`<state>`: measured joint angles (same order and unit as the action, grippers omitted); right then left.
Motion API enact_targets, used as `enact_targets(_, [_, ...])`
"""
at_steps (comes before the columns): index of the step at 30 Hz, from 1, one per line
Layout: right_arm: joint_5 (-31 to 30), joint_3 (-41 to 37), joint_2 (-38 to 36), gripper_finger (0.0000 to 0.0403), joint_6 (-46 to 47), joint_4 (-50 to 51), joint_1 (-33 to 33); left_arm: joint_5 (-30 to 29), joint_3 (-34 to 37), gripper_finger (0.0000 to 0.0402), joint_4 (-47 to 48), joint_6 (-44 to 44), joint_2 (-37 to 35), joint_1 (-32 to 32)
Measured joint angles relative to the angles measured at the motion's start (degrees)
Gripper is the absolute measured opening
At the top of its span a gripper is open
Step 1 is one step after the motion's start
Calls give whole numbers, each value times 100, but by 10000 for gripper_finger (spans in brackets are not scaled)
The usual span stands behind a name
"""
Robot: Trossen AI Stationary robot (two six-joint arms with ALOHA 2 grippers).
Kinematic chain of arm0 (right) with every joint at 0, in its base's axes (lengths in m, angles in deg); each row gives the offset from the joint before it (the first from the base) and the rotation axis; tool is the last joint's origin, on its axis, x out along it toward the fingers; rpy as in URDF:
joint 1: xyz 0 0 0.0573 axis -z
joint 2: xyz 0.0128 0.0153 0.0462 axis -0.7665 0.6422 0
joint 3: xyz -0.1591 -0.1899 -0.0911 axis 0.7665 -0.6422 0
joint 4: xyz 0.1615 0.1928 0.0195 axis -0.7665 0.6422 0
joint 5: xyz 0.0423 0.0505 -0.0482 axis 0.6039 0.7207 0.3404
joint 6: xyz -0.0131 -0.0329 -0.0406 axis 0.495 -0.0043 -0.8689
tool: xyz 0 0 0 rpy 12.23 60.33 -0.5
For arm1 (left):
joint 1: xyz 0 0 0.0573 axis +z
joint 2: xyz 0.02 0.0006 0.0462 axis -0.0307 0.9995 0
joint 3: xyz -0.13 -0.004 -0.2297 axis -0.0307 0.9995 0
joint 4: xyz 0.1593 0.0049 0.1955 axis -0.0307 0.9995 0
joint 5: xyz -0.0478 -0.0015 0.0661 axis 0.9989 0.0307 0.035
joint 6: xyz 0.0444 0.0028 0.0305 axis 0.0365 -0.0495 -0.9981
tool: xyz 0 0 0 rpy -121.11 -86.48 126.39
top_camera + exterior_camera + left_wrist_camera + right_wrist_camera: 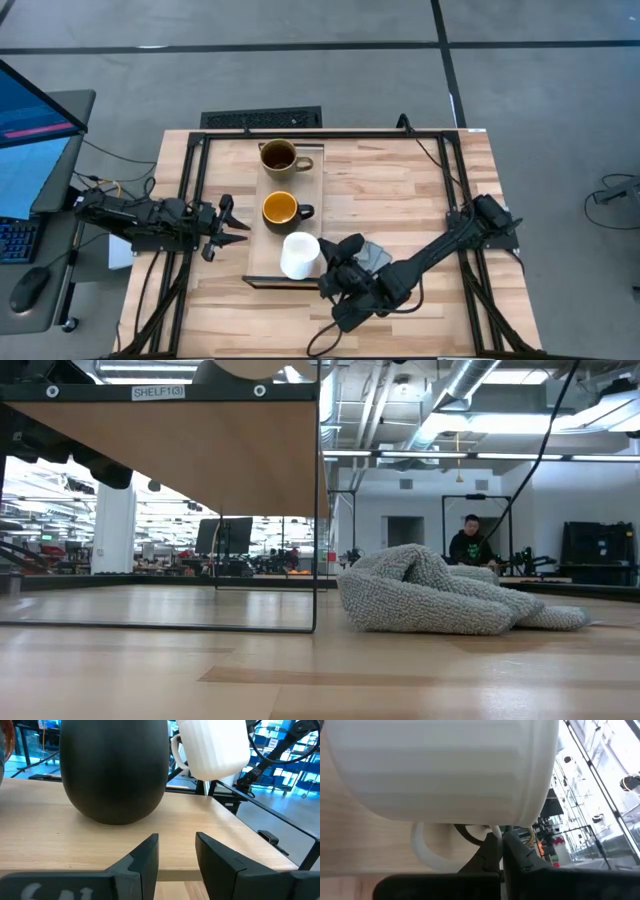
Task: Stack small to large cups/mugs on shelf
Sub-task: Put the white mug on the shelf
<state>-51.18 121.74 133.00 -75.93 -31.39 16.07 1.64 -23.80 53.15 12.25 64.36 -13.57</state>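
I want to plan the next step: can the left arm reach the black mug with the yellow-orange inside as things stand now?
Probably yes. The left gripper, jaws open, waits beside the long pale wood shelf, facing the black mug with yellow-orange inside; nothing lies between. The right gripper holds the small white mug off to the side.

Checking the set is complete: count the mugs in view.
3, all over the shelf: brown mug at the far end, black mug mid-shelf, white mug tilted at the near end in the right claw.

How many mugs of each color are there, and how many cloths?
Brown-olive mug: 1
Black mug with orange inside: 1
White mug: 1
Grey cloth: 1
Total: 4 things, 3 mugs and 1 cloth.
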Motion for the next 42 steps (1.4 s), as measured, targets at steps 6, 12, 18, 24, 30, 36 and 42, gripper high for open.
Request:
enact_targets(6, [15,2,0,10,62,18,-69,0,0,119,0,0,0,0])
enact_targets(12, [32,-68,4,10,110,36,-79,2,0,119,0,5,0,0])
enact_targets(18, [23,-68,2,10,79,40,-29,2,0,119,0,42,0,0])
enact_targets(24, [9,-68,2,10,68,239,36,2,0,119,0,42,0,0])
enact_targets(30, [23,-68,2,10,19,380,35,2,-2,119,0,41,0,0])
enact_targets(36, [26,-68,2,10,59,544,44,2,0,119,0,33,0,-1])
enact_targets(42, [3,-68,2,10,21,550,112,2,0,119,0,46,0,-2])
